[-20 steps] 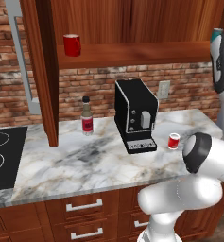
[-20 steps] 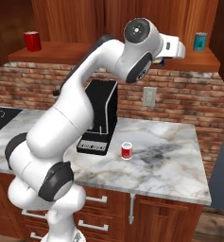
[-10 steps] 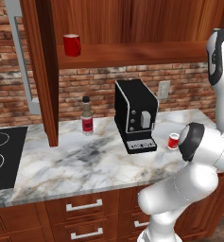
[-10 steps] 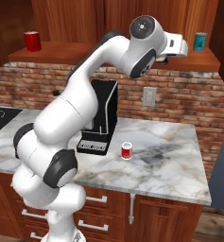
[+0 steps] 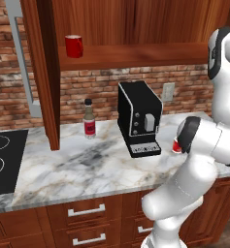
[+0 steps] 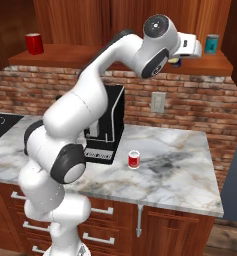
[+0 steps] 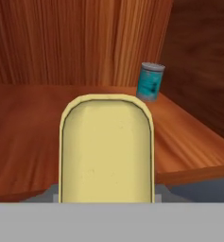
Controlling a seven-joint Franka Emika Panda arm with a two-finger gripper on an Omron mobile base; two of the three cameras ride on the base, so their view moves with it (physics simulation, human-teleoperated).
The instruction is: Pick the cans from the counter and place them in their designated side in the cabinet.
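Note:
My gripper [image 6: 186, 54] is raised to the cabinet shelf [image 6: 80, 56] at its right end, shut on the blue can with the yellow label [image 7: 106, 146]. The can's yellow face sits large in the hand view, just above the shelf plank [image 7: 23, 127]; a bit of it [image 6: 175, 61] peeks out under the hand in the right base view. The red can with a white top [image 6: 134, 159] stands upright on the marble counter [image 6: 180, 177], right of the coffee machine; my arm partly covers this red can [image 5: 175, 145] in the left base view.
A teal can [image 7: 150, 81] stands on the shelf ahead and to the right, near the cabinet's side wall [image 6: 211, 44]. A red mug [image 5: 73, 46] sits at the shelf's left end. A black coffee machine [image 5: 138, 117], a dark bottle [image 5: 89, 120] and a cooktop [image 5: 2, 160] are on the counter.
The arm has swung a little further right and the hand has edged along the shelf toward the teal can. The red can has not moved.

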